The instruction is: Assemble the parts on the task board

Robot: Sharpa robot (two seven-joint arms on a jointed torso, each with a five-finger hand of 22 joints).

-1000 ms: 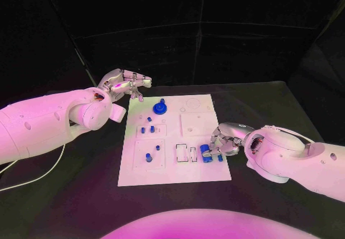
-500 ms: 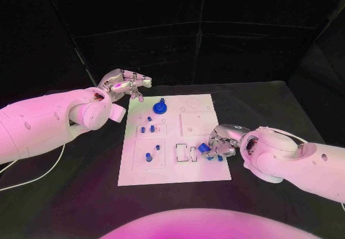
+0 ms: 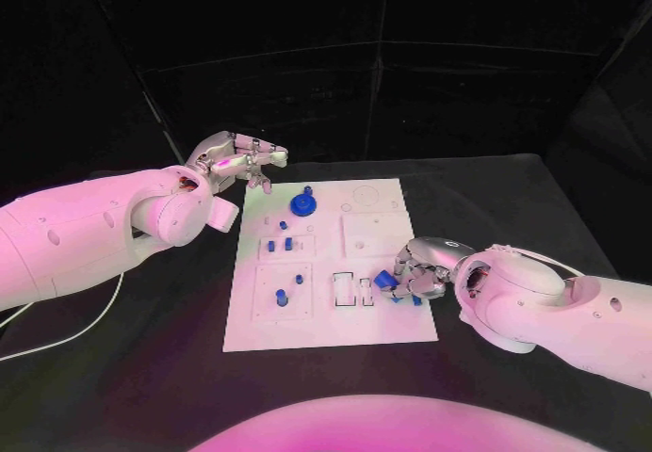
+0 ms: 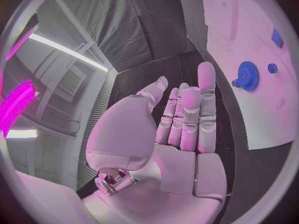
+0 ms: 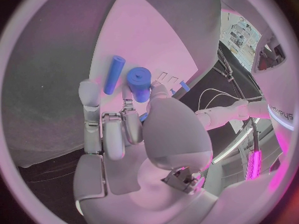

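R hand (image 3: 415,273) pinches a short blue cylinder (image 5: 140,83) just above task board (image 3: 394,325) near its right edge, L hand (image 3: 242,160) open off the far-left corner; next, prob. line it up w/ its socket.

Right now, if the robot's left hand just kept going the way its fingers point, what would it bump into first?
Probably the blue gear on the task board. The left hand is open, fingers aimed roughly toward it across bare table. Depth is unclear, so it might pass above it.
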